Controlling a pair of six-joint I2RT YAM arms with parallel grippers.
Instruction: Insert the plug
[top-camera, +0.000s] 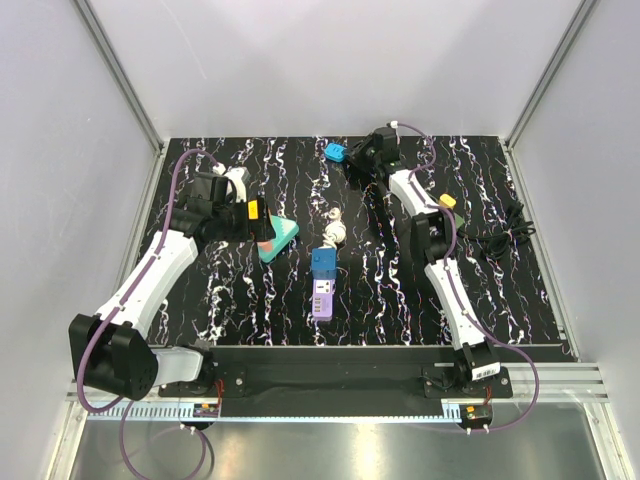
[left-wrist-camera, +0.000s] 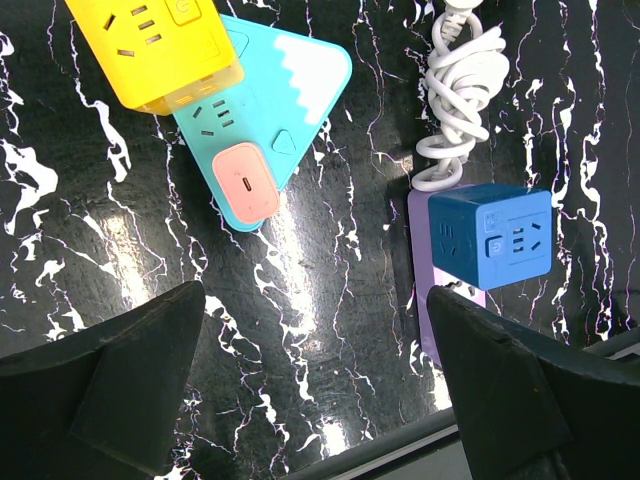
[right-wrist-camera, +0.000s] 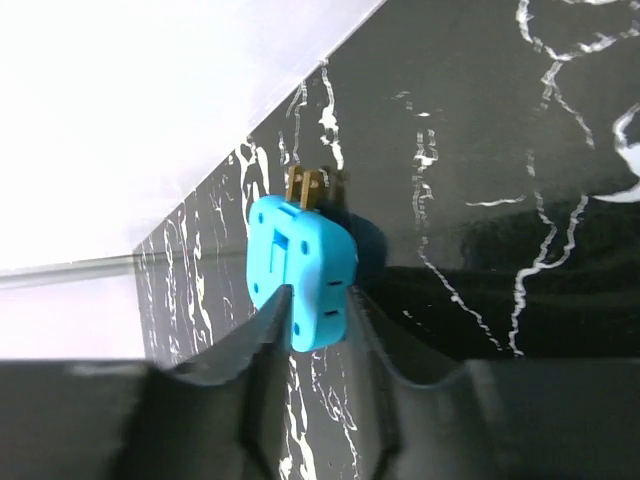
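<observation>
A light-blue plug (right-wrist-camera: 300, 265) with brass prongs lies at the far edge of the black marbled mat (top-camera: 400, 300); in the top view the plug (top-camera: 335, 152) sits near the back wall. My right gripper (right-wrist-camera: 318, 300) is closing on the plug, one finger on each side, prongs pointing away from me. From above, the right gripper (top-camera: 352, 155) is just right of the plug. My left gripper (left-wrist-camera: 315, 380) hangs open over the teal socket block, nothing between its fingers (left-wrist-camera: 120, 380). A purple power strip (top-camera: 322, 297) lies mid-mat, with a blue socket cube (top-camera: 323, 262) on its far end.
A teal triangular socket block (left-wrist-camera: 270, 110) carries a pink charger (left-wrist-camera: 245, 182) and a yellow socket cube (left-wrist-camera: 155, 50). A coiled white cable (left-wrist-camera: 455, 90) lies beyond the blue cube (left-wrist-camera: 490, 240). Black cables (top-camera: 505, 235) lie at the right edge. White walls enclose the mat.
</observation>
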